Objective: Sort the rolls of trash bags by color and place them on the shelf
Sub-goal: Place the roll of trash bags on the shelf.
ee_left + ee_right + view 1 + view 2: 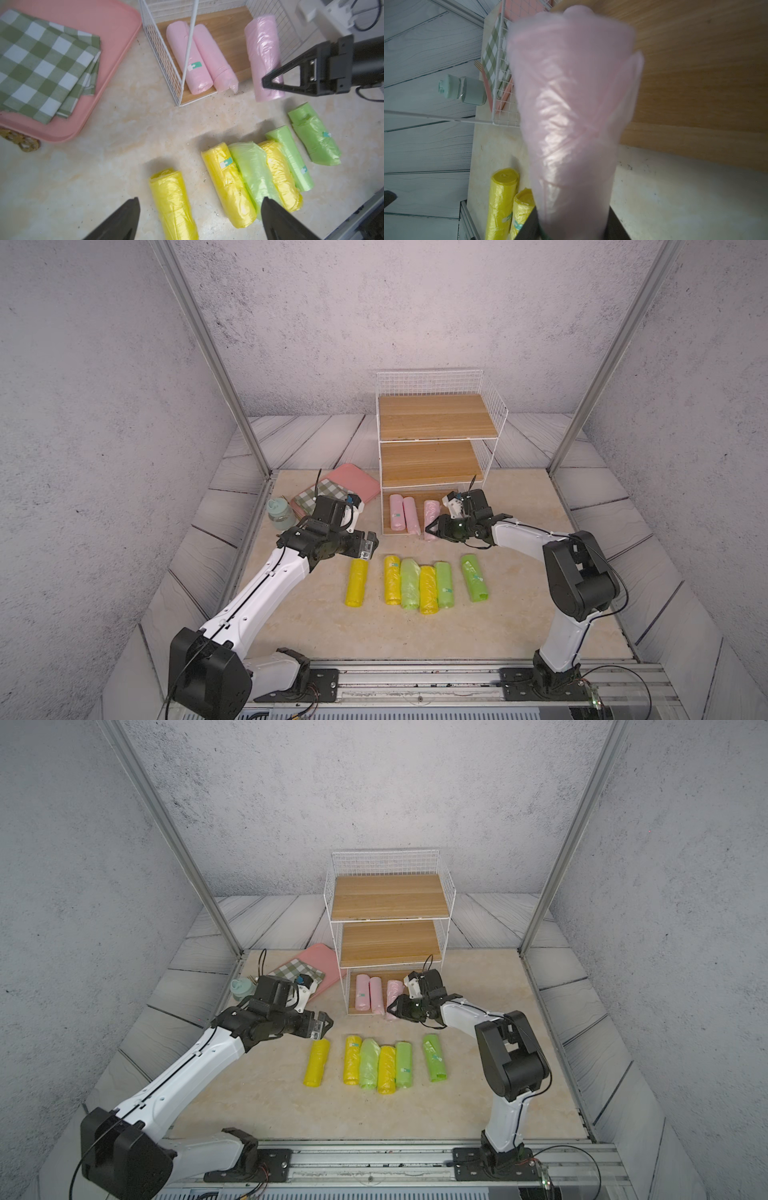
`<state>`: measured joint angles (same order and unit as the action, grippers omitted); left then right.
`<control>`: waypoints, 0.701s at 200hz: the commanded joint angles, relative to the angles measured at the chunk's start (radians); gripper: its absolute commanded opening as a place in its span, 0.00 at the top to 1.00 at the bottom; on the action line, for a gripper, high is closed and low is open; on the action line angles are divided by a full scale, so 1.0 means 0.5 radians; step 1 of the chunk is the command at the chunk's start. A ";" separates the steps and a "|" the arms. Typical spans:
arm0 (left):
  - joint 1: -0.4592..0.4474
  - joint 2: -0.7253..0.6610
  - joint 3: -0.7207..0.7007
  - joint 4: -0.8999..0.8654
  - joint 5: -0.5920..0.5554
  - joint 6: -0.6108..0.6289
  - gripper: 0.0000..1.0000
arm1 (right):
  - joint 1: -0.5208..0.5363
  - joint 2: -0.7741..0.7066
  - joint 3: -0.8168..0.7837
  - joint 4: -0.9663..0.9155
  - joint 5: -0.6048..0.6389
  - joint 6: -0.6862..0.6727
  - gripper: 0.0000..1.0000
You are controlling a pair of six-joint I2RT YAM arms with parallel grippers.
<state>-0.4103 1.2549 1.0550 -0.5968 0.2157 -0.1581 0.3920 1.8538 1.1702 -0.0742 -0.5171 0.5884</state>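
Third pink roll (431,510): near end pinched by right gripper (432,531). Long axis runs straight ahead of the jaws into shelf (440,418) bottom tier, beside two shelved pink rolls (397,512); probably half inside. Left gripper (199,205) spread, farther off.

A: What colours does the shelf (436,416) show?
B: White wire grid, light-brown wood-grain boards. On its lowest board, two pale pink rolls (397,512) (411,515), one with a small teal-and-white label (397,514).
A: And at the shelf's front edge?
B: A third pink roll (431,510), same pale shade, between the black fingers of the right pincer (432,532).
A: In front of the shelf?
B: Three yellow rolls (357,583) (392,580) (428,590) and three light green rolls (410,584) (444,585) (473,577), colours alternating in the middle group, on a beige marbled desk (415,635).
A: Beside the shelf, on the side of the left arm (266,593)?
B: A salmon-pink tray (357,483), a green-and-white checked cloth (305,499) on it, and a mint-green bottle (279,516). That arm and the right arm (519,533): white shells, black joints.
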 commanded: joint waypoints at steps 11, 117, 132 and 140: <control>0.014 0.039 0.004 -0.121 -0.082 -0.008 0.03 | -0.014 0.122 0.113 -0.024 0.029 -0.048 0.97; 0.014 0.139 0.008 -0.199 -0.152 -0.095 0.03 | -0.035 0.367 0.367 -0.048 0.037 0.008 0.76; 0.014 0.141 0.008 -0.203 -0.158 -0.094 0.03 | -0.033 0.393 0.388 -0.038 0.040 0.018 0.75; 0.014 0.144 0.009 -0.202 -0.155 -0.093 0.03 | -0.034 0.406 0.401 -0.037 0.040 0.015 0.74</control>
<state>-0.4099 1.3182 1.0550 -0.6792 0.1493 -0.1913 0.3790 2.0121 1.3296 -0.1020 -0.5014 0.5938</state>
